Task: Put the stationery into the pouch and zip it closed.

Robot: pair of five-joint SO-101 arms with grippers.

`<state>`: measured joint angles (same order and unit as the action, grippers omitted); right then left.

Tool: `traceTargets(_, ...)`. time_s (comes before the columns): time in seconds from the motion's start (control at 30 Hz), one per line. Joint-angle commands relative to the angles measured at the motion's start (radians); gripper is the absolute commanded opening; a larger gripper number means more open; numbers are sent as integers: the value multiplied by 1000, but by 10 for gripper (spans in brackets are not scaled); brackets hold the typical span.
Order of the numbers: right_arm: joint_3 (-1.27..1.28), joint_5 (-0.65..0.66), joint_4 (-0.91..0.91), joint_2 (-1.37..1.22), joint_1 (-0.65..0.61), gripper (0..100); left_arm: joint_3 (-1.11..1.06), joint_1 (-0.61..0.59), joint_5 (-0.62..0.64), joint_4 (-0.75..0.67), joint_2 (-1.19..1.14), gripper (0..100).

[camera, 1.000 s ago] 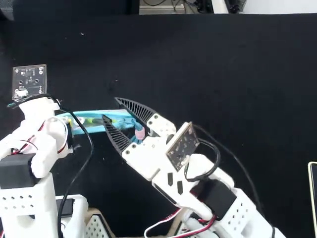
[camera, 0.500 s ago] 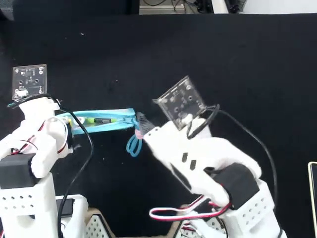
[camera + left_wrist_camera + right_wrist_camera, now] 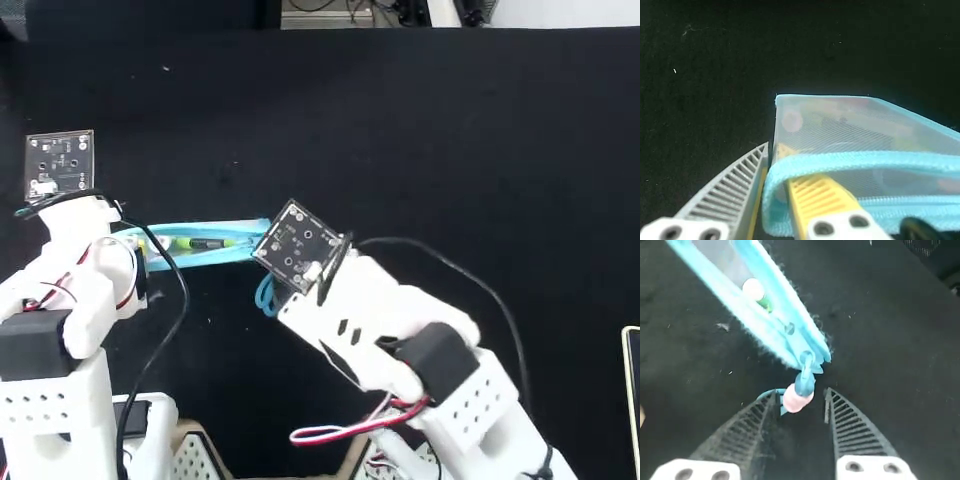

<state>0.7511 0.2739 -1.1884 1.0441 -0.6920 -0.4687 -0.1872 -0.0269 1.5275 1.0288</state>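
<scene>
The turquoise mesh zip pouch [image 3: 200, 243], likely soft and light, lies left of centre, left claw [image 3: 773, 151] pinching its left end; the parted right claw [image 3: 800, 392] straddles its pink zipper bead [image 3: 796, 400], probably the best hold

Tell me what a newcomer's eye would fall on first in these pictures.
The light blue pouch stands out on the black table, lying between the two arms. At one end the right tool is open, its fingers either side of the pink zipper pull. At the other end the left tool is clamped on the pouch's edge.
</scene>
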Motion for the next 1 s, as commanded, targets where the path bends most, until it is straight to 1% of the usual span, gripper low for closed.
traceTargets(0.0, 25, 68, 91, 12, -11, 142, -1, -13, 3, -11, -3, 30)
traceTargets(0.07, 35, 84, 118, 13, -11, 142, -1, -13, 3, -11, -3, 30)
traceTargets(0.33, 16, 91, 127, 8, -15, 142, -1, -13, 3, -11, -3, 30)
traceTargets(0.57, 61, 92, 173, 13, -11, 133, -1, -13, 3, -11, -3, 30)
traceTargets(0.6, 58, 92, 173, 16, -9, 114, -1, -13, 3, -11, -3, 30)
traceTargets(0.7, 31, 103, 178, 30, -9, 5, -1, -13, 3, -11, -3, 30)
traceTargets(0.77, 19, 137, 172, 53, -12, 12, -1, -13, 3, -11, -3, 30)
traceTargets(0.97, 10, 146, 150, 101, -6, 10, -1, -13, 3, -11, -3, 30)
